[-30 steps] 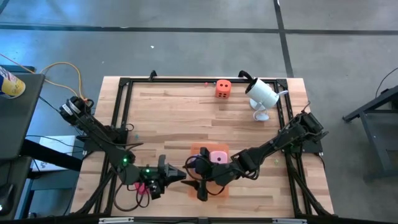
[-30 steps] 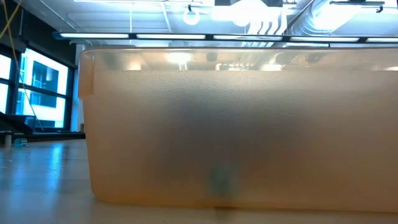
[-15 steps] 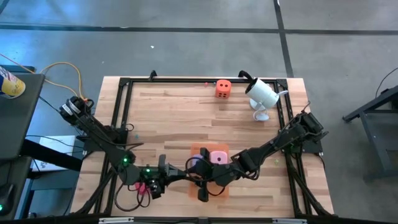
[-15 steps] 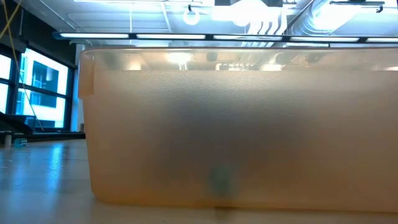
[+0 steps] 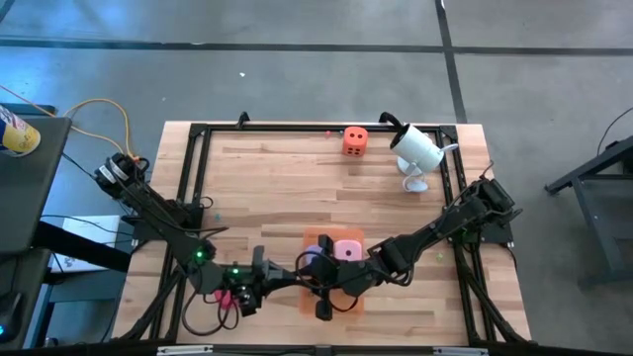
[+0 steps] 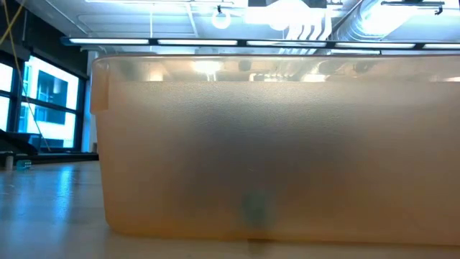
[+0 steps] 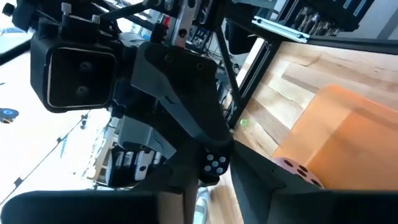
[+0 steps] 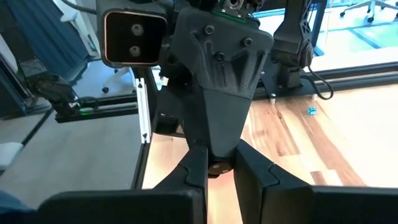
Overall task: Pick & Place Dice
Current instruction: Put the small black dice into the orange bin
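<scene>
A small black die (image 7: pixel 214 164) hangs in the air between my two grippers, which meet nose to nose above the near part of the table. My left gripper (image 5: pixel 293 281) reaches in from the left and my right gripper (image 5: pixel 305 273) from the right, both shut on it. Below them stands a translucent orange container (image 5: pixel 341 300), and a pink die (image 5: pixel 346 249) rests on its floor. An orange die (image 5: pixel 355 140) sits on the wood near the far edge. My left gripper holds the black die (image 7: pixel 207 167) pinched between its two fingertips, reaching level from the table's left. The die is lifted clear above the orange container. My right gripper's fingers cover most of it. My right gripper pinches the same die (image 8: pixel 217 168) between its two fingers (image 8: pixel 194 173), coming from the table's right and slanting slightly down. Only a sliver of the die shows between the fingers, since my left gripper's nose stands right in front of it.
A white camera (image 5: pixel 416 150) stands at the far right beside the orange die. A black frame (image 5: pixel 198 178) runs round the wooden table. In the low view the orange container's wall (image 6: pixel 273 151) fills almost everything.
My right gripper's fingers have closed in on the black die that my left gripper holds up. Both arms have stayed where they were, and the die has kept its place above the orange container.
</scene>
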{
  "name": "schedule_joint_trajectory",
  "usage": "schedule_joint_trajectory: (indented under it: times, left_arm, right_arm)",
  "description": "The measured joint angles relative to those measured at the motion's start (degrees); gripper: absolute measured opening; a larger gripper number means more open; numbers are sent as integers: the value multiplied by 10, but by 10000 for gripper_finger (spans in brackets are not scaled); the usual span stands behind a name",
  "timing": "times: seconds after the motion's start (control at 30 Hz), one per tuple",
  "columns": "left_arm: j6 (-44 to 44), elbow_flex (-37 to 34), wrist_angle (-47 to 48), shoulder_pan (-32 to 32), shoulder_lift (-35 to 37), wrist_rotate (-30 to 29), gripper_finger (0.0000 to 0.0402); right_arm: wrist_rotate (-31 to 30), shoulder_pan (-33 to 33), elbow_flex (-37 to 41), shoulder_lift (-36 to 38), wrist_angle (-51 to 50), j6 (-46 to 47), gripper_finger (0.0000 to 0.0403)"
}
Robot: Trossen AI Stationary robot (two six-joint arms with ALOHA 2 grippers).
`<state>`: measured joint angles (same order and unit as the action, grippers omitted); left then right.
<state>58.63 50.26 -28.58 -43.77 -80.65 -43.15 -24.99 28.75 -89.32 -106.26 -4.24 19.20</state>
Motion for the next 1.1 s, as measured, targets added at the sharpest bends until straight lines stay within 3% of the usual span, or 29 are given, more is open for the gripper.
schedule_joint_trajectory:
  times: [0.3, 0.57, 0.73, 0.9, 1.1]
  left_arm:
    - [-38, 0, -7, 2, 0, 1, 169]
    - [-113, 0, -8, 1, 1, -1, 179]
    - [-162, 0, -7, 2, 1, -5, 179]
    - [-188, 0, -7, 2, 1, -5, 179]
    - [-256, 0, -9, 6, 1, -5, 179]
  right_arm:
    - [-6, 1, 0, 0, -23, 0, 33]
    - [-35, 38, 0, 28, -164, 80, 33]
    - [53, 67, 0, 28, -261, 193, 33]
    - [79, 88, 1, 3, -358, 319, 33]
    - [147, 80, 0, -30, -384, 379, 44]
